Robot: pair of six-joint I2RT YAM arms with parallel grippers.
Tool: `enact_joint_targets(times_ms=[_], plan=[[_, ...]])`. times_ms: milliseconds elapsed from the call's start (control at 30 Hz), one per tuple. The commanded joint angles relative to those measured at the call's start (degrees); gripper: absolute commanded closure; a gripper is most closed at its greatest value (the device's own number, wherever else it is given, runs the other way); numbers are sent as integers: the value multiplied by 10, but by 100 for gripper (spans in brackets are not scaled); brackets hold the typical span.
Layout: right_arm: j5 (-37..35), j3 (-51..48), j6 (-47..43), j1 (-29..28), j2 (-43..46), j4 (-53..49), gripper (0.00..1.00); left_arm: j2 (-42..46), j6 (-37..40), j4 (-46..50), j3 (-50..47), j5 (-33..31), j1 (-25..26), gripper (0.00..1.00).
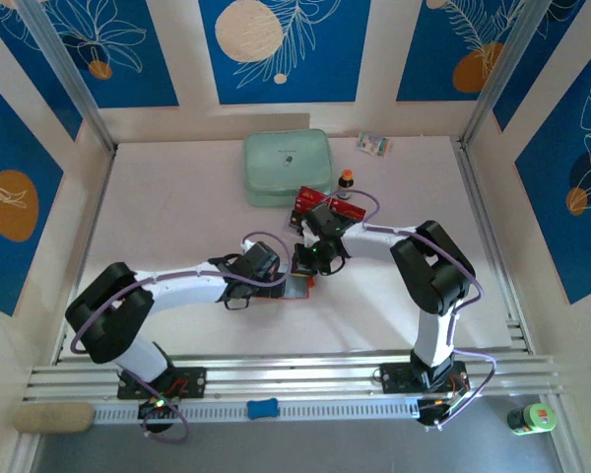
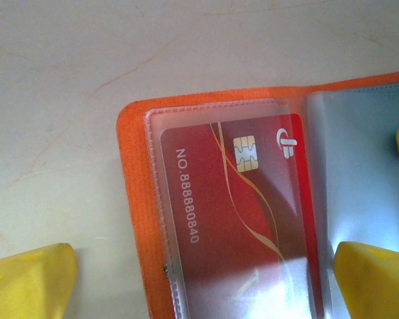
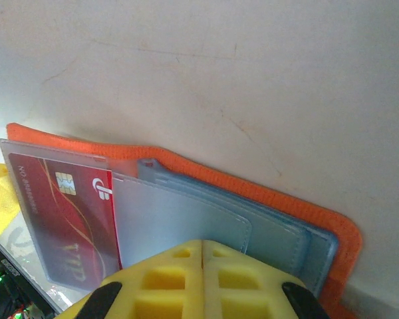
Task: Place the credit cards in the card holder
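The orange card holder (image 2: 133, 199) lies open on the table, under both grippers in the top view (image 1: 297, 287). A red credit card (image 2: 233, 219) with a chip sits inside its clear left pocket. My left gripper (image 2: 203, 292) is open, one yellow finger on the table to the left of the holder and the other over the greyish inner pockets. My right gripper (image 3: 203, 279) is shut, fingertips together, resting on the greyish pocket leaves (image 3: 186, 212) of the holder (image 3: 266, 193), beside the red card (image 3: 66, 212). More red credit cards (image 1: 310, 204) lie by the pouch.
A mint-green zipped pouch (image 1: 287, 168) lies at the back centre. A small dark bottle (image 1: 346, 180) stands to its right, and a small packet (image 1: 374, 145) lies near the back wall. The two forearms meet over the table's middle.
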State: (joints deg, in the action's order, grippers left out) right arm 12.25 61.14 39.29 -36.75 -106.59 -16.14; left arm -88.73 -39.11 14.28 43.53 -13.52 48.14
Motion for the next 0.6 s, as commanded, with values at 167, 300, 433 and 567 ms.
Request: enact_joint_targets(times_ms=[167,300,433,567], plan=[[-1,-21,21,7,56,-7,77,-7,-8,-3,-17,-6,5,3],[1,-30,30,6,52,3,74,-5,-10,-6,-22,-7,5,3],[2,-34,37,5,39,9,72,-3,-9,-6,-24,-8,5,3],[2,-37,40,1,31,14,62,-2,-10,-8,-26,-8,5,3]])
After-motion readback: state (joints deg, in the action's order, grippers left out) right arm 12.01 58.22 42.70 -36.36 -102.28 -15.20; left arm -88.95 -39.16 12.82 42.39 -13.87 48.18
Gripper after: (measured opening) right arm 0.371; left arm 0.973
